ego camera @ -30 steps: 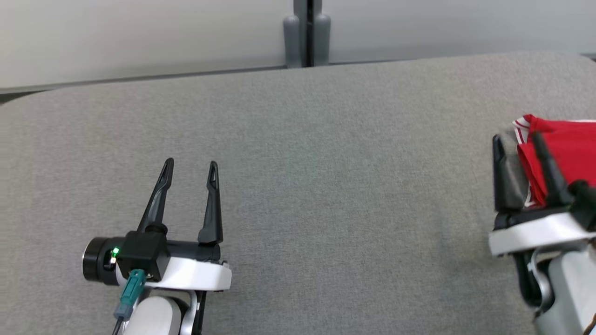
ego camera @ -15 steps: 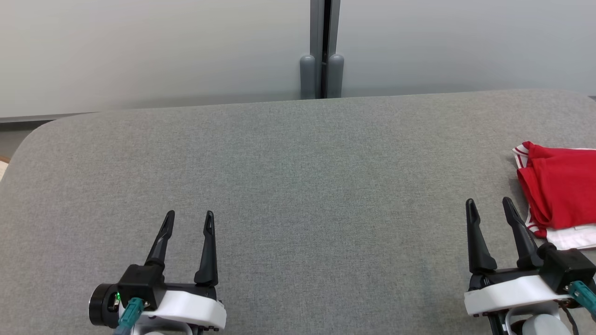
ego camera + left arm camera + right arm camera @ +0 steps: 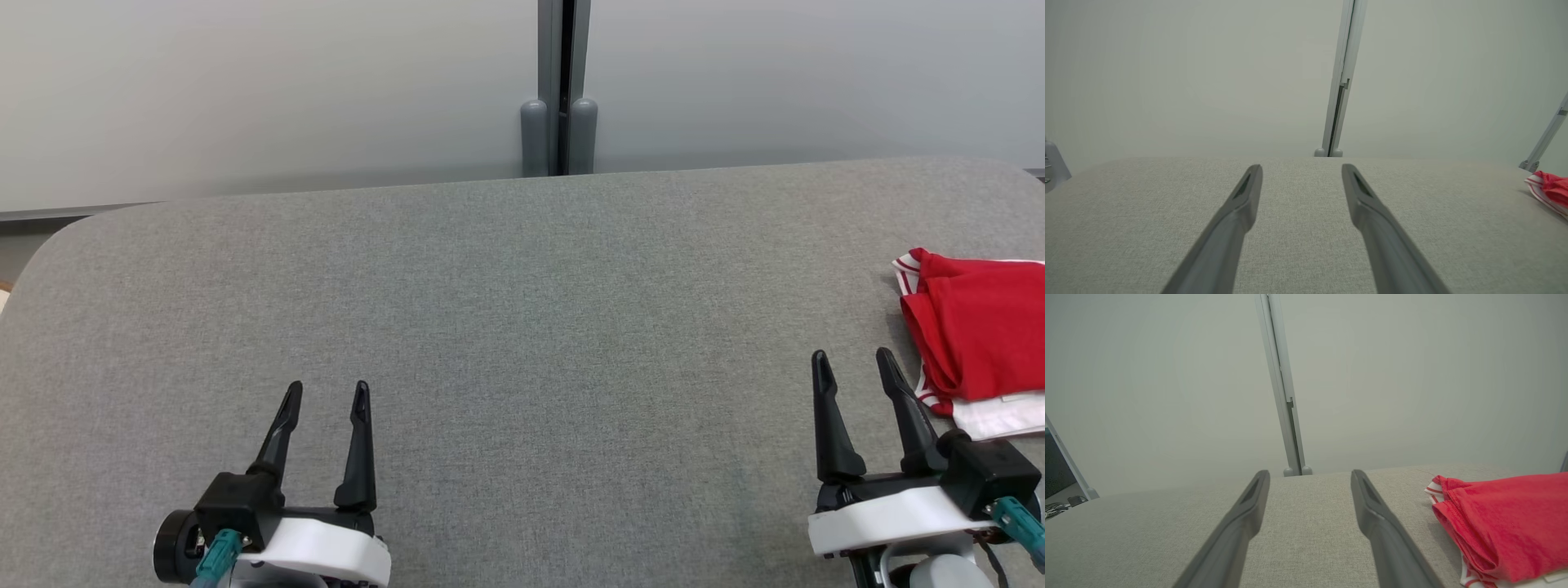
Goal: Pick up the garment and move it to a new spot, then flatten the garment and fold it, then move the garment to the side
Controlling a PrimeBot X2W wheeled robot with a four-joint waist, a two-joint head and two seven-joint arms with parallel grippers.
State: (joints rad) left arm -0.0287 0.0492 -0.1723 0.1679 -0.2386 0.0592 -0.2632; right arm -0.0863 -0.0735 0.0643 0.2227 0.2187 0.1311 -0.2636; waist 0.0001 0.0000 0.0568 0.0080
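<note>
**Garment parked at the right edge, both pincers empty**

The garment (image 3: 976, 327) is found at the far right of the desk (image 3: 522, 327), laid down as a compact red bundle with white striped trim along its near-left border. A white layer is seen peeking out beneath the red at the near side. Part of the bundle is cut off by the right edge of the head view, so its full outline cannot be told.

The right pincer (image 3: 852, 359) is held low at the near right, its two dark fingers spread apart with nothing between them. In the right wrist view a strip of bare grey cloth is seen between the outer finger and the garment's hem, so no contact is made: near, but apart.

The left pincer (image 3: 326, 390) is held at the near left, well apart from the garment. Its fingers are likewise spread and nothing is gripped. In the left wrist view the red bundle is glimpsed far off to the right.

The middle of the desk is left to plain grey fabric. Behind it, a pale wall (image 3: 245, 82) with a grey post (image 3: 559, 82) is seen.

As for progress, the layers appear doubled over rather than spread flat, and the bundle sits at the side rather than in the working middle. From that, the picking up, flattening, folding and moving aside are all judged to be done. The fold is judged tidy enough, though one corner looks slightly rumpled. Little is thought to be left beyond the arms being drawn back to rest.
</note>
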